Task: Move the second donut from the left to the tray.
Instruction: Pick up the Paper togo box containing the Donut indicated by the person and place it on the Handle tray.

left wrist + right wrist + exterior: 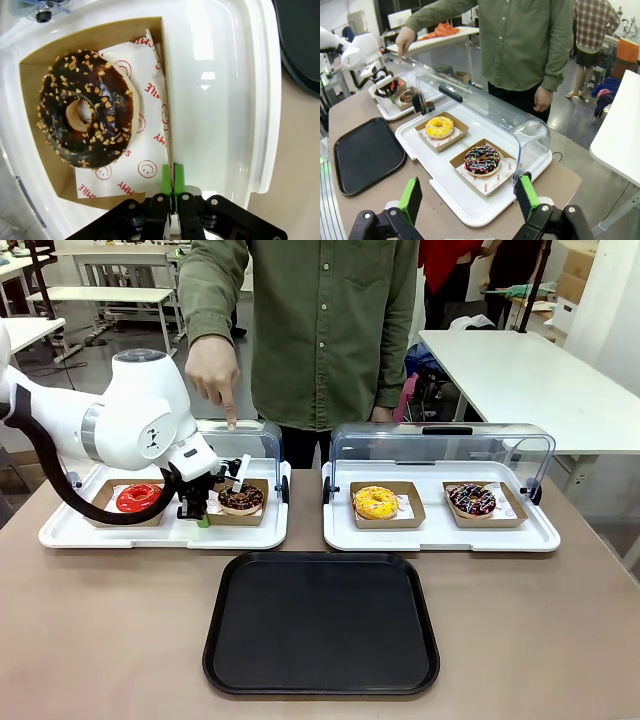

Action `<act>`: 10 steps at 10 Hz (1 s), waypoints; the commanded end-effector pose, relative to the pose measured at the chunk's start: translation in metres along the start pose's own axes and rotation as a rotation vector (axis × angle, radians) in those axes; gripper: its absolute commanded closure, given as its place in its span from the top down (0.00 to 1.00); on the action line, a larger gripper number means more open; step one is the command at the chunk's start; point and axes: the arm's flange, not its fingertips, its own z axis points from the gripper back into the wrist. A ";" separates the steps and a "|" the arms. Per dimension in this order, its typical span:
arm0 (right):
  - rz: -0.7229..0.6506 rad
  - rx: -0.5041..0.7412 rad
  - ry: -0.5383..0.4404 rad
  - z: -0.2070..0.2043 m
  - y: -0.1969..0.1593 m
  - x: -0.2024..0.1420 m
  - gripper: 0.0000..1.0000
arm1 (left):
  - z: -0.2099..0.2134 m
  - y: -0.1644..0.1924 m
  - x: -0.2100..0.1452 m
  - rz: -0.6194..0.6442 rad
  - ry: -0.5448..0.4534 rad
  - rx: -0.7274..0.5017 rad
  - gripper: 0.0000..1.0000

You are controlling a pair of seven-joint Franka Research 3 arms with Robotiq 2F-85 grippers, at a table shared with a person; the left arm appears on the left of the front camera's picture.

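Pinching claw: the left gripper (pixel 172 175) has its green pads (pixel 166 176) pressed together on the near wall of the brown cardboard dish (pixel 30 145); in the front view (pixel 200 512) it stands at the dish's 8 o'clock corner.
Target donut: the chocolate-glazed donut with pale nut sprinkles (pixel 87 114) lies flat on white printed paper (pixel 145 150) inside that dish, untouched by the pads; front view (pixel 241 499).
Donut's place: right half of the left white tray (pixel 165 535), at 11 o'clock from the black tray.
Destination: the black tray (pixel 322 625), bare, sits at 6 o'clock on the table (pixel 100 640); its corner shows at 2 o'clock in the left wrist view (pixel 302 45).
Neighbour: a red-glazed donut (pixel 138 497) lies at 9 o'clock of the target, in its own dish.
Right white tray (pixel 440 537): holds a yellow donut (pixel 376 502) and a dark donut with coloured sprinkles (pixel 472 499), under a raised clear lid (pixel 440 445).
Right gripper (pixel 470 197): fingers spread wide, holding nothing, hovering near the table edge by the right tray.
Person: one hand (pixel 212 375) points a finger down above the left tray's clear lid (pixel 255 435).
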 end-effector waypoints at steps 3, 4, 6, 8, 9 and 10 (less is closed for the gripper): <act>0.014 0.001 -0.017 0.000 -0.001 0.002 1.00 | 0.000 0.000 0.000 0.000 0.000 0.000 0.00; 0.014 0.001 -0.017 0.000 -0.001 0.002 1.00 | 0.000 0.000 0.000 0.000 0.000 0.000 0.00; 0.014 0.001 -0.017 0.000 -0.001 0.002 1.00 | 0.000 0.000 0.000 0.000 0.000 0.000 0.00; 0.014 0.001 -0.017 0.000 -0.001 0.002 1.00 | 0.018 -0.007 0.002 -0.012 0.015 0.060 0.02; 0.014 0.001 -0.017 0.000 -0.001 0.002 1.00 | 0.033 -0.017 0.000 0.004 0.002 0.099 0.02; 0.014 0.001 -0.017 0.000 -0.001 0.002 1.00 | 0.048 -0.024 -0.005 0.021 -0.016 0.134 0.02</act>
